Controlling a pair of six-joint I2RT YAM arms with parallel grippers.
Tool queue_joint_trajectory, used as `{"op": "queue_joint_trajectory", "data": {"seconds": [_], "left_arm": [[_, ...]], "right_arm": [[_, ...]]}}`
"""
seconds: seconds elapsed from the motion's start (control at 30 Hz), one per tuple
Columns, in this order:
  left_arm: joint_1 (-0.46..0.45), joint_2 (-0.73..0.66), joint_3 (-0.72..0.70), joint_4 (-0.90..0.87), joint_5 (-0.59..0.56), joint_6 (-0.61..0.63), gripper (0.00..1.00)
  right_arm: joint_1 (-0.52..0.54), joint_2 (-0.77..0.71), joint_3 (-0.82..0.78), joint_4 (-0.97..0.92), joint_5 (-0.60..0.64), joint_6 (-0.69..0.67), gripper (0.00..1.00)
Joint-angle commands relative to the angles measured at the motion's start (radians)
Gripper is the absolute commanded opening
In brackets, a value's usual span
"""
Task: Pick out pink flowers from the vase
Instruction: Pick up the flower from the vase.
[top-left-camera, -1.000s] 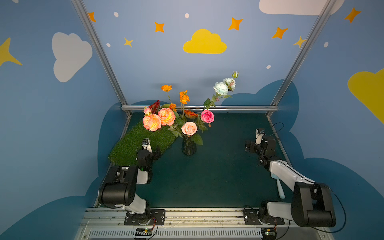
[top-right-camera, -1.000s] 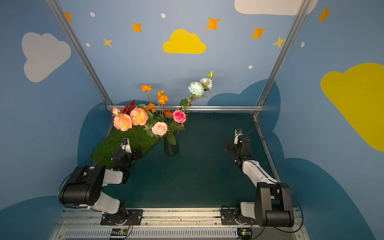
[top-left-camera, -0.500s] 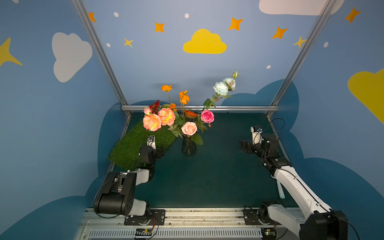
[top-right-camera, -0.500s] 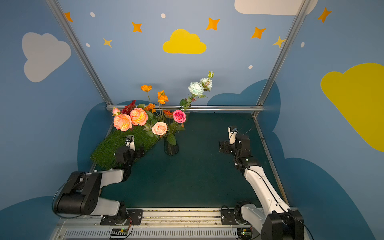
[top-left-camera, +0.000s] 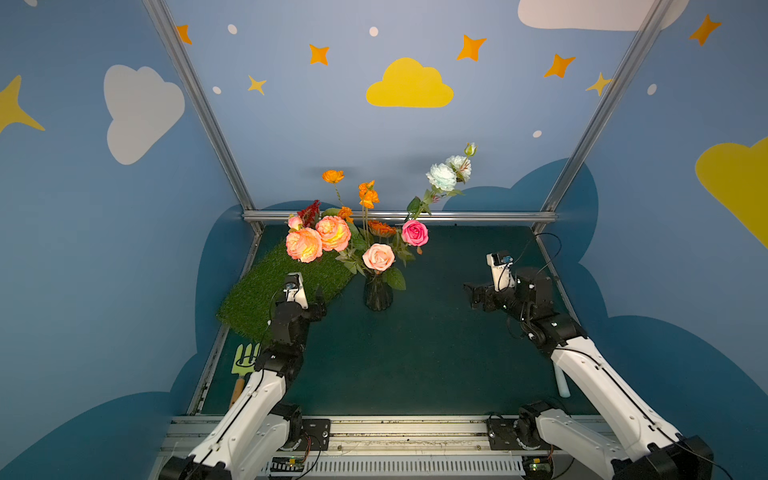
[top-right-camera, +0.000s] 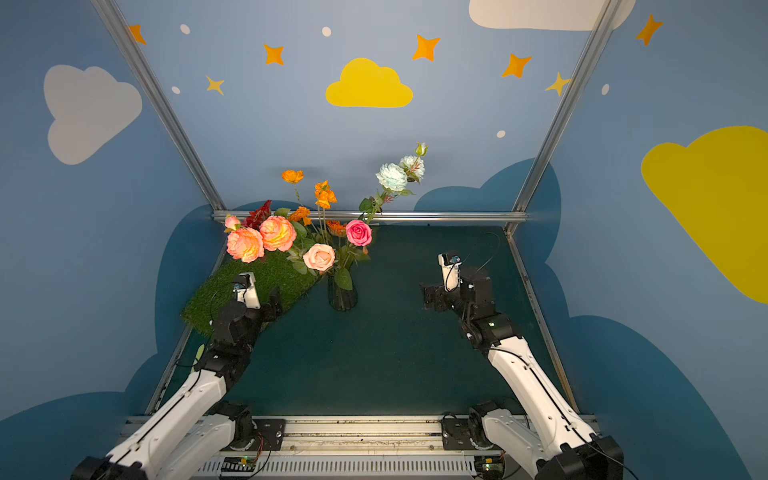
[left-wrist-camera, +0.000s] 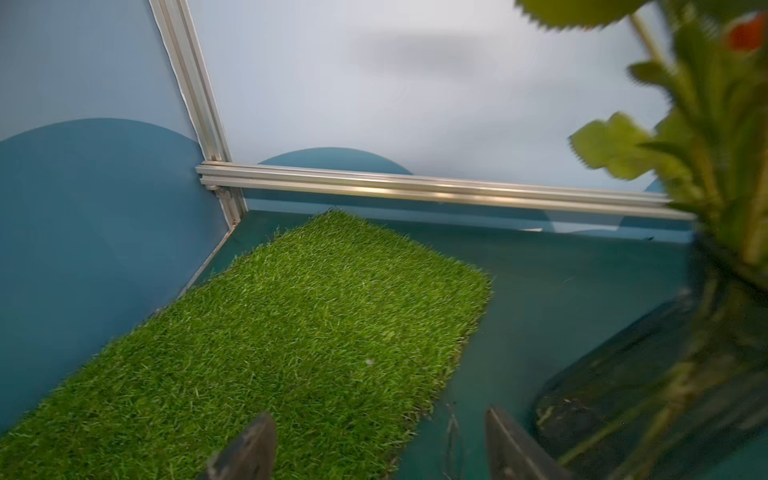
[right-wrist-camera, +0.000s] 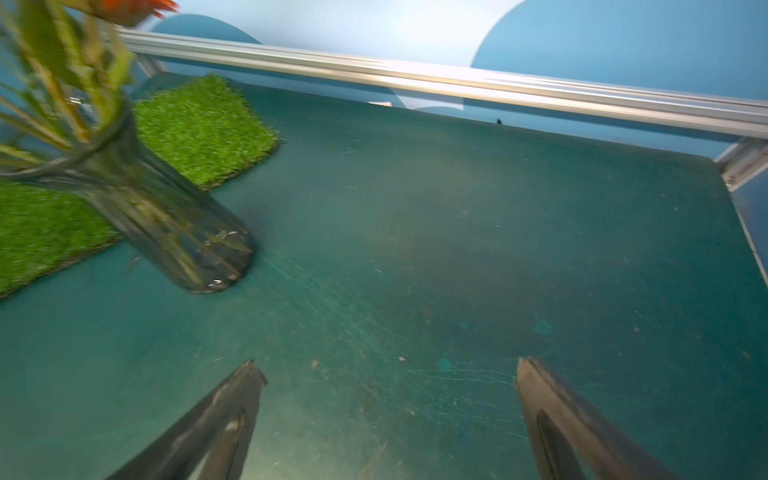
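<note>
Both arms extended closer to one vase (top-left-camera: 378, 296), left hand (left-wrist-camera: 379, 417) and right hand (right-wrist-camera: 388, 365) both apart, empty, one pale pink rose (top-left-camera: 378, 257), one hot-pink rose (top-left-camera: 414, 232), two large peach-pink blooms (top-left-camera: 332, 232)

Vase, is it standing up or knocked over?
Standing up. The vase rests on its wide bottom on the table, neck pointing up.
</note>
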Motion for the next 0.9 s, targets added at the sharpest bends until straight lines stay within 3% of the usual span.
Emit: {"op": "queue_joint_trajectory", "data": {"seconds": [0.0, 0.13, 0.27, 0.47, 0.8, 0.87], "left_arm": [[-0.023, -0.106, -0.063, -0.081, 0.052, -0.033, 0.67], [-0.042, -0.157, -0.061, -0.096, 0.109, 0.002, 0.66], [-0.08, -0.145, -0.092, 0.021, 0.183, 0.023, 0.64], [-0.15, -0.1, -0.075, 0.136, 0.21, 0.073, 0.5], [-0.242, -0.077, -0.021, 0.185, 0.264, 0.113, 0.49], [-0.243, -0.073, 0.0, 0.18, 0.287, 0.122, 0.5]], "right_arm": [[0.015, -0.038, 0.023, -0.064, -0.046, 0.043, 0.97], [0.048, -0.056, 0.012, -0.084, -0.082, 0.079, 0.97], [0.107, -0.079, -0.04, -0.025, -0.075, 0.131, 0.97], [0.153, -0.09, -0.082, 0.047, -0.096, 0.183, 0.97], [0.365, -0.129, -0.15, 0.166, -0.05, 0.201, 0.97], [0.387, -0.153, -0.162, 0.192, -0.088, 0.202, 0.97]]}}
